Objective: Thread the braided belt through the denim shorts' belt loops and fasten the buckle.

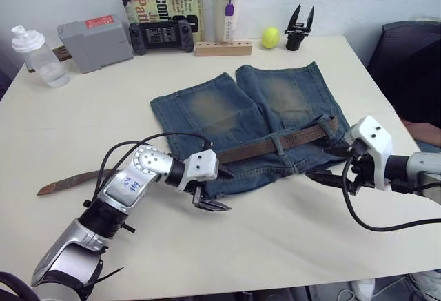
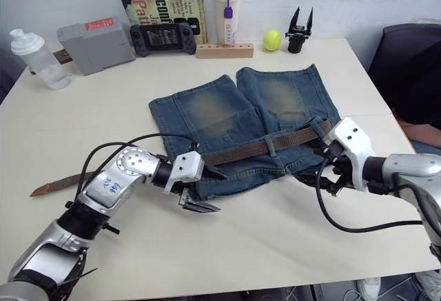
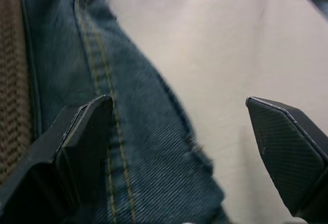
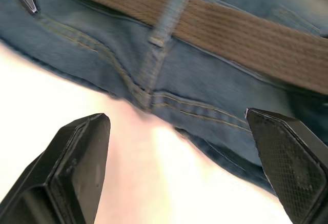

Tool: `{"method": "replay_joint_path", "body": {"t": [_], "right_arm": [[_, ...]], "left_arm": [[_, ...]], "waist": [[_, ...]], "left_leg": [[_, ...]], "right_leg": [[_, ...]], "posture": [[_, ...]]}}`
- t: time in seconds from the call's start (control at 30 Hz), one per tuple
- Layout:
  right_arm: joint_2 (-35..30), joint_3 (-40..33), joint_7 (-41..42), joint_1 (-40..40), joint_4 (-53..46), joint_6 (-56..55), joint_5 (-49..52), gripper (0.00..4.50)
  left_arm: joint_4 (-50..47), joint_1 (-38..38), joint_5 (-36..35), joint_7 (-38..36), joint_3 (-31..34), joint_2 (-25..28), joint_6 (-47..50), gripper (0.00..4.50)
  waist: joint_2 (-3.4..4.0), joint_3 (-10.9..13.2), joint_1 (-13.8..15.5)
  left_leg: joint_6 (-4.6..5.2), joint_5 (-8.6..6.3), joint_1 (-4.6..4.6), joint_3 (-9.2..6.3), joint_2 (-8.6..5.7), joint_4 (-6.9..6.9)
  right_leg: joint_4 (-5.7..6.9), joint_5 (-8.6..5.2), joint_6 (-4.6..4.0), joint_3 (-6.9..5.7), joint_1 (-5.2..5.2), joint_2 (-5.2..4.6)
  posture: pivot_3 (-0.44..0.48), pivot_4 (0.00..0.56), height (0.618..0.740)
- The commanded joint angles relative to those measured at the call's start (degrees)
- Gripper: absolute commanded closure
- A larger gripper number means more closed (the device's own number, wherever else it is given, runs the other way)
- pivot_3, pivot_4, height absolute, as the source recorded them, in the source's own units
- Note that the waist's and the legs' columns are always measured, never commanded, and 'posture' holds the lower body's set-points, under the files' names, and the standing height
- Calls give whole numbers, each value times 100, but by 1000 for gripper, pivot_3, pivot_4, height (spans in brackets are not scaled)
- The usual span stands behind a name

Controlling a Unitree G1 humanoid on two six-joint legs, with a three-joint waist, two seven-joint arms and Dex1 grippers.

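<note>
I see the braided belt [image 1: 289,141], brown woven strap, lying along the waistband of the faded denim shorts [image 1: 248,118] mid-table, under two belt loops [image 4: 166,16]; its tan tail [image 1: 69,180] trails off to the left on the table. Left gripper [image 1: 207,201] is bent in at the waistband edge, fingers spread. Right gripper [image 1: 331,177] is low beside the shorts' right end, fingers apart, empty.

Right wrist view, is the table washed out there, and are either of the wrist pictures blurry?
Right wrist view: the table is blown out to near white, and the denim shorts and braided belt look smeared. Left wrist view: the shorts' stitched edge is soft, and the belt beside it is blurred. Left eye view: light is even, with soft shadows under the left hand.
</note>
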Motion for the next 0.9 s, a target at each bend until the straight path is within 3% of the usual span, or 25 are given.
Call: {"method": "replay_joint_path", "body": {"t": [0.03,0.13,0.17,0.3,0.37,0.47,0.67,0.8,0.87,0.9], "right_arm": [[-75,-323,-177,179,-204,-73,-123,0],[36,-274,-298,93,-119,-201,-168,0],[75,-159,-308,61,-52,-269,-209,0],[171,195,-309,-113,226,-476,-367,0],[302,417,-212,-466,396,-483,-286,0],[353,638,22,-773,577,-491,-218,0],[539,942,266,-1280,938,-568,-207,0],[813,852,346,-1434,1067,-394,67,0],[864,776,418,-1452,1147,-236,227,0],[864,758,444,-1457,1178,-182,277,0]], "left_arm": [[359,-71,582,96,-20,-60,-725,679],[555,-10,488,-144,244,-6,-1223,1896],[648,47,331,-372,430,156,-1373,2078],[842,243,-95,-844,1008,606,-1501,3657],[1030,537,-199,-1077,1409,1094,-1661,4367],[1396,841,-114,-1235,1760,1626,-1973,4381],[2406,911,13,-1017,2256,1944,-2373,4381],[2310,1080,-457,-894,2590,1860,-1270,4381],[2086,1182,-851,-904,2869,1848,-668,3362],[2013,1215,-940,-900,2958,1865,-478,3134]], "waist": [[0,0,3],[0,0,-15],[0,0,-17],[0,0,-59],[3,1,-88],[4,2,-134],[4,2,-95],[4,2,-102],[4,2,-117],[4,2,-122]], "left_leg": [[1,-1,-1,-1,-1,2],[5,-3,1,0,-1,9],[5,-3,1,0,0,10],[2,-1,3,0,7,8],[1,0,4,2,9,6],[0,0,3,3,10,3],[6,-3,2,2,4,2],[6,-4,2,2,5,2],[6,-4,3,2,5,2],[6,-3,2,2,6,2]], "right_leg": [[0,0,0,-1,1,-3],[3,0,0,0,5,-4],[4,0,0,0,5,-4],[7,-2,-3,-1,2,1],[9,-3,-6,0,-1,2],[10,-4,-8,-1,-4,2],[9,-4,-8,-4,-3,-8],[13,-4,-8,-4,-4,-9],[16,-5,-8,-4,-4,-8],[18,-5,-8,-4,-5,-8]], "posture": [[0,150,709],[0,150,709],[0,150,709],[0,150,709],[0,150,709],[0,150,709],[0,150,709],[0,150,709],[0,150,709],[0,150,709]]}}
